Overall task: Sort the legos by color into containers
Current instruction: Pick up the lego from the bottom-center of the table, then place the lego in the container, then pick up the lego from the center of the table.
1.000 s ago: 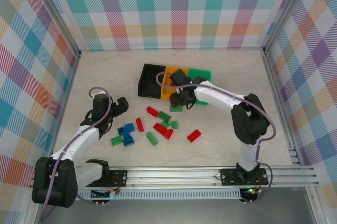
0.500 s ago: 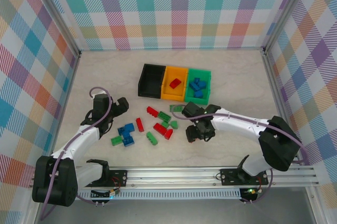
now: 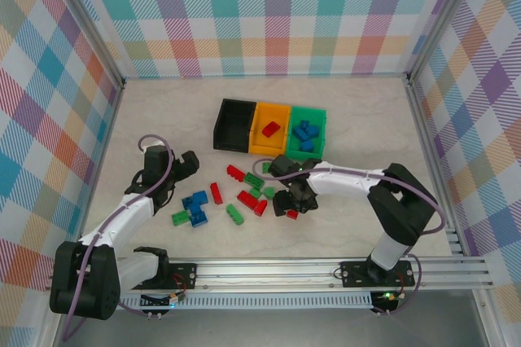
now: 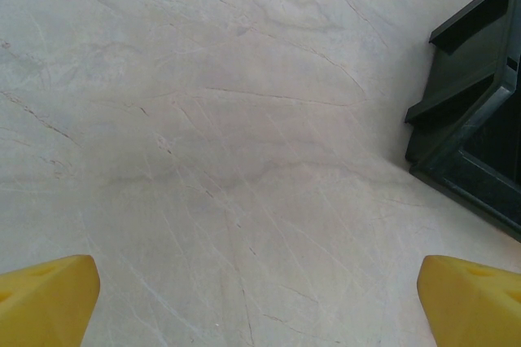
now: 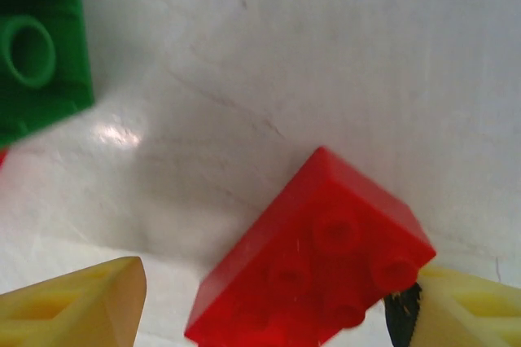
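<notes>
1. The table [image 3: 163, 111] is a pale marbled top with checked walls on the left, right and far sides.
2. The left arm [image 3: 122, 221] reaches up the left side. The right arm [image 3: 358, 180] bends in from the right toward the middle.
3. Three bins sit in a row touching each other, far of centre. The black bin [image 3: 234, 125] is on the left, the orange bin [image 3: 259, 139] in the middle and the green bin [image 3: 313, 112] on the right. The orange one has a red lego [image 3: 270, 129] in it and the green one holds a few blue legos [image 3: 305, 135]. I can't see anything in the black one.
4. The left gripper [image 3: 186, 165] hangs over bare table, well left of the bins. Its jaws are spread wide with nothing between them. On the left wrist cam the yellow fingertips [image 4: 45, 302] sit at the bottom corners and the black bin's corner shows at right.
5. The right gripper [image 3: 291, 204] is down at the table, near of the bins. Its jaws are spread around a brick, not pinching it.
6. The loose legos [image 3: 235, 214] are scattered between the two grippers. It's a mix of red and green bricks, with a blue cluster [image 3: 195, 200] toward the left.
7. That red brick [image 5: 313, 257] lies flat on the table, studs up, between the right fingertips [image 5: 77, 306]. There's a clear gap on one side, and the other tip is right at its corner. A green brick [image 5: 37, 62] sits nearby.
</notes>
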`<state>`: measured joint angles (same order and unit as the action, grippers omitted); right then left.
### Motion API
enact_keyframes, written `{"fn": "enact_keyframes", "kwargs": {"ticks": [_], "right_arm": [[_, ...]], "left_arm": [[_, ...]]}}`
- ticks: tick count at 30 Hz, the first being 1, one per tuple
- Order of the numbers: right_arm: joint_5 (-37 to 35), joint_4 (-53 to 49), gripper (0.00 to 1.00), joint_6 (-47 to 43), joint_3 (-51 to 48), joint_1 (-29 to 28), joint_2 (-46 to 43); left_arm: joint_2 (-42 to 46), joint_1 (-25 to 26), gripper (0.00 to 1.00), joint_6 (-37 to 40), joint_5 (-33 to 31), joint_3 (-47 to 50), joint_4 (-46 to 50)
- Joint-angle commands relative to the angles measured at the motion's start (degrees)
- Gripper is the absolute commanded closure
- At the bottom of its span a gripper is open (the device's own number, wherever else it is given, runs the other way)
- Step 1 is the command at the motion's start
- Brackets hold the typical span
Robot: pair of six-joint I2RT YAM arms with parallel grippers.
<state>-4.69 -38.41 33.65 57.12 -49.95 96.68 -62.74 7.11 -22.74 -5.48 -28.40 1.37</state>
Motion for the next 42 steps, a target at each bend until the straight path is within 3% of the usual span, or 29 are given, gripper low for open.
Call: {"fn": "enact_keyframes", "kwargs": {"ticks": [1,4,8,11,18,25,26,28,30,42], "right_arm": [[-3.91,-0.93,0.26,-3.03,3.08,-0.51,1.79],[-4.61,-1.2,0.37,-4.15,4.05,-0.52,3.34],[-4.41,-0.9,0.66,-4.21,3.67,-0.88,3.6],[-3.9,-0.01,0.7,-4.51,3.9,-0.75,1.87],[-4.89,0.52,0.68,-10.6,16.03,3.82,2.36],[-5.97,2.15,0.65,-15.25,33.21,9.93,12.24],[-4.6,2.69,0.61,-15.52,34.92,11.13,14.07],[-1.96,2.32,0.44,-15.87,38.07,12.41,16.78],[-0.8,2.49,0.35,-16.22,38.95,11.97,17.33],[2.95,3.06,0.34,-22.75,35.87,0.11,20.32]], "left_arm": [[0.46,0.1,0.0,-0.02,-0.11,-0.38,-0.55],[0.45,0.09,0.0,0.02,0.12,-0.34,-0.59],[0.18,0.1,0.0,0.0,-0.04,-0.48,-0.52],[0.06,0.1,0.0,-0.1,0.1,-0.48,-0.73],[-0.28,0.12,0.0,-0.06,0.21,-0.51,-0.82],[0.17,0.12,0.0,0.2,-0.13,-0.51,-0.41],[0.31,0.11,0.0,0.23,-0.15,-0.51,-0.43],[0.18,0.13,0.0,0.22,-0.12,-0.56,-0.39],[0.08,0.1,0.0,0.24,-0.14,-0.66,-0.27],[-1.1,0.09,0.0,0.13,1.14,-0.95,-0.75]]}}
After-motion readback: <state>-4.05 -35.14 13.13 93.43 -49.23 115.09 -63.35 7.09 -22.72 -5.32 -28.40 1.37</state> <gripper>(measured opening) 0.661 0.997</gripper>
